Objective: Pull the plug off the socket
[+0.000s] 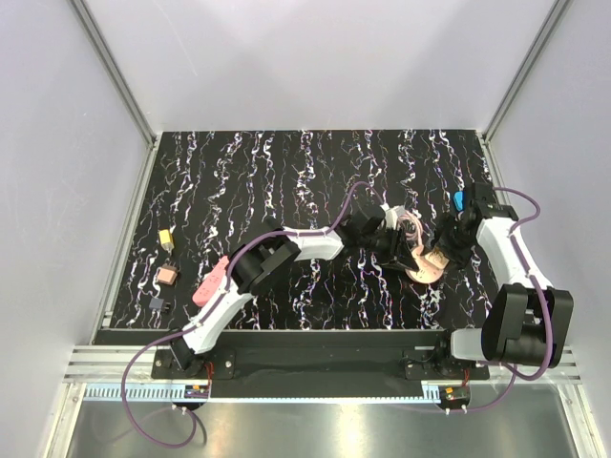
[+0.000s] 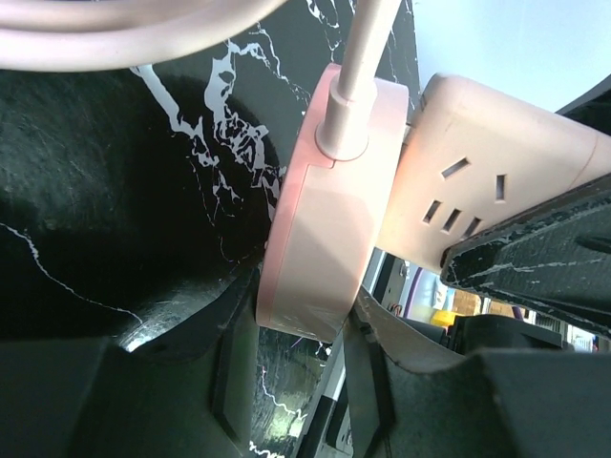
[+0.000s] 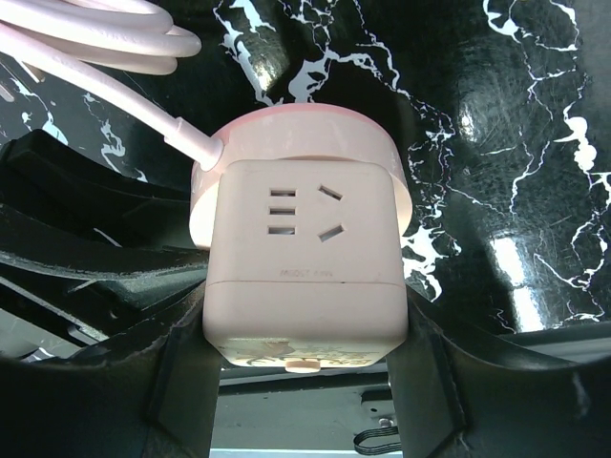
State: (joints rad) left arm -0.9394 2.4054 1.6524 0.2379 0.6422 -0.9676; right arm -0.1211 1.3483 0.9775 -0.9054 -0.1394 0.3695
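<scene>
A pale pink cube plug (image 3: 304,256) has a round pink socket (image 3: 296,134) pressed flat against its far face. The socket's pink cable (image 3: 105,48) loops away to the upper left. My right gripper (image 3: 305,355) is shut on the plug, one finger on each side wall. In the left wrist view the socket (image 2: 325,210) stands on edge beside the plug (image 2: 487,176), and my left gripper (image 2: 301,334) is shut on the socket's lower rim. From above, both grippers meet at the pink pair (image 1: 427,264) right of the table's centre, left gripper (image 1: 391,244) and right gripper (image 1: 442,250).
The coiled cable (image 1: 412,227) lies just behind the grippers. A blue item (image 1: 460,200) sits near the right arm. Three small objects lie at the far left: a yellow-black one (image 1: 165,238), a pinkish square (image 1: 167,275) and a dark one (image 1: 158,304). White walls enclose the black marbled table (image 1: 286,172).
</scene>
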